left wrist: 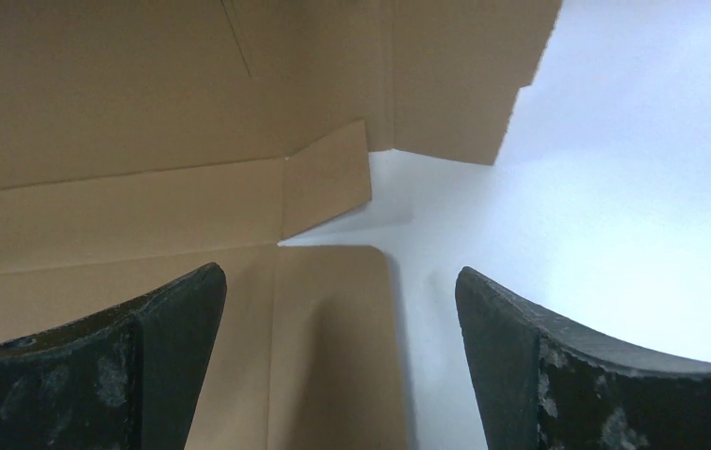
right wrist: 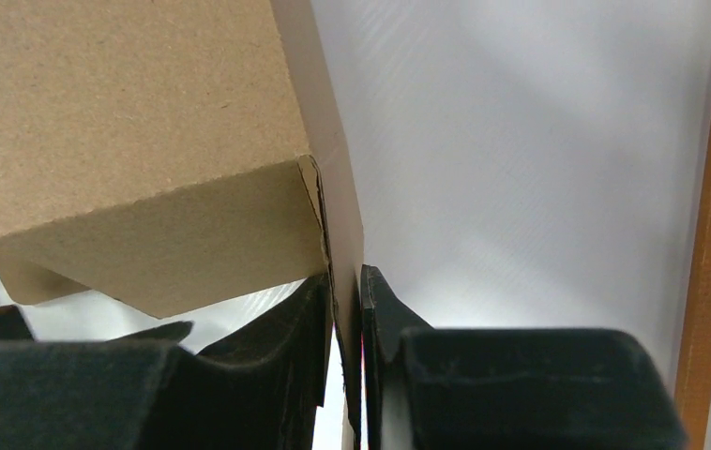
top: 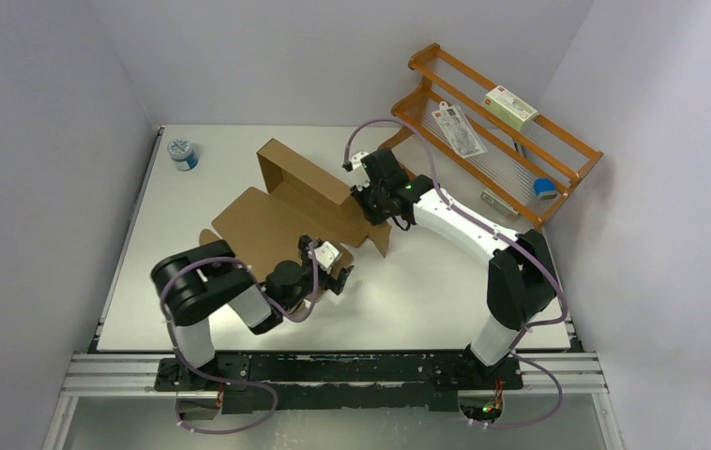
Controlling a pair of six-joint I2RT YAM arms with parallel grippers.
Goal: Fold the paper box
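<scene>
The paper box [top: 272,220] lies on the table [top: 427,291], rack [top: 424,60] behind-right, jar [top: 183,153] behind-left

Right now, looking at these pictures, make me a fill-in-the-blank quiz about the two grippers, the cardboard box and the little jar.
The right gripper straddles an edge of the cardboard box, but its jaws are not yet ____.
The left gripper hovers over a box flap, holding nothing, jaws wide ____.
The little jar stands near the table's far ____ corner.
Missing words: shut; open; left.
</scene>
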